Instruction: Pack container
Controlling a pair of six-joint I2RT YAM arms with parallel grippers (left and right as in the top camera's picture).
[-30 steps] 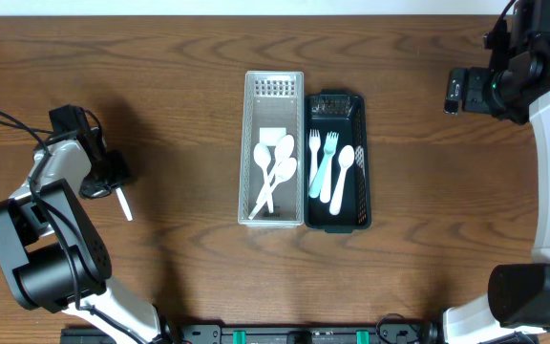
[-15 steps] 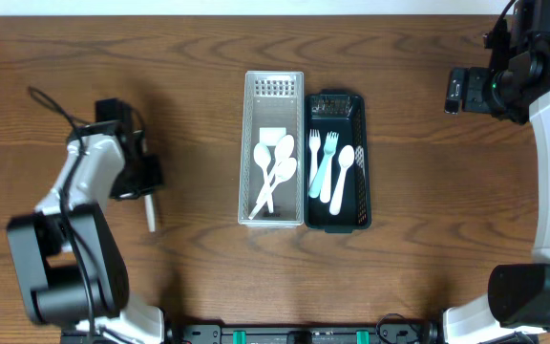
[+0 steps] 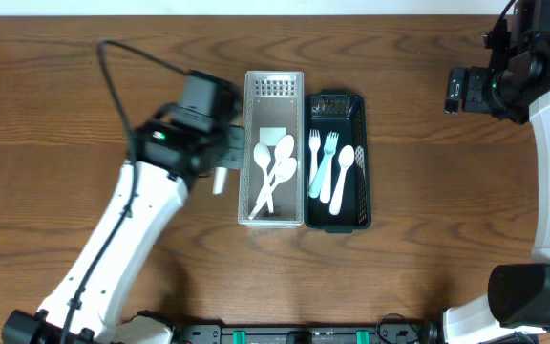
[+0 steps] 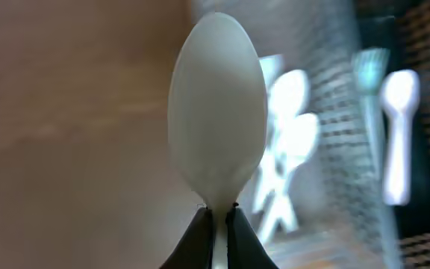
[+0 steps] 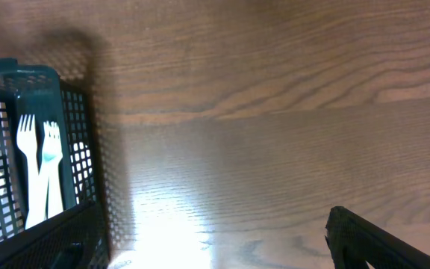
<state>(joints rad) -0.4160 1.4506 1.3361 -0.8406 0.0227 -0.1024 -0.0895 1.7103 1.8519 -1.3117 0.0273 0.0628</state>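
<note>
Top-down overhead, close wrists — basket (image 3: 363,177) common

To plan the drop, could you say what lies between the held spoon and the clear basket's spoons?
Overhead view: bare table, then the clear basket's left wall.
</note>
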